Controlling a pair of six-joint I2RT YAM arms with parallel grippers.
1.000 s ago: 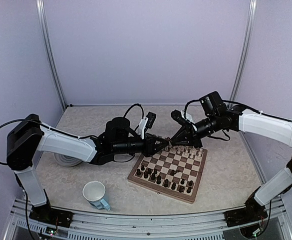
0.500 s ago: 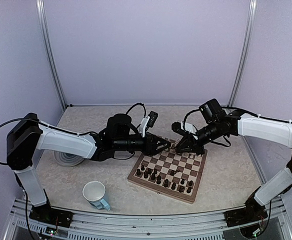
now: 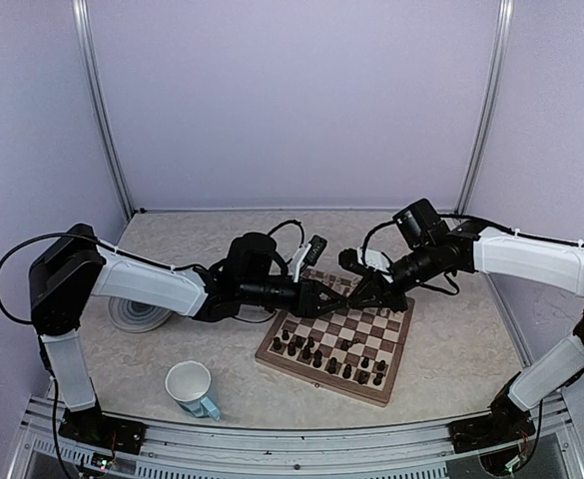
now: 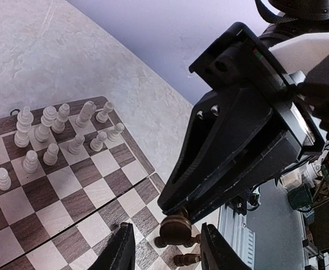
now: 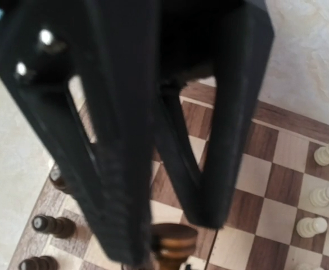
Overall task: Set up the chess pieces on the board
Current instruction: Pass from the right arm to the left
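**Dark piece (image 4: 175, 228) held over the board, low centre of the left wrist view**
Left gripper (image 4: 167, 253): fingers apart on either side of the piece, not touching it. Right gripper (image 4: 178, 209): closed on its head. The piece is judged light, rigid and smooth, so grip it at the narrow waist. Its long axis appears near upright, head uppermost. Beyond lies the board (image 4: 131, 147), with the cream pieces (image 4: 52, 132) upper left.

Blurred and close, the left hand (image 5: 165, 232) is covering the board's (image 5: 276, 185) middle squares. The dark piece (image 5: 172, 250) between its tips is being cropped by the picture's bottom edge.
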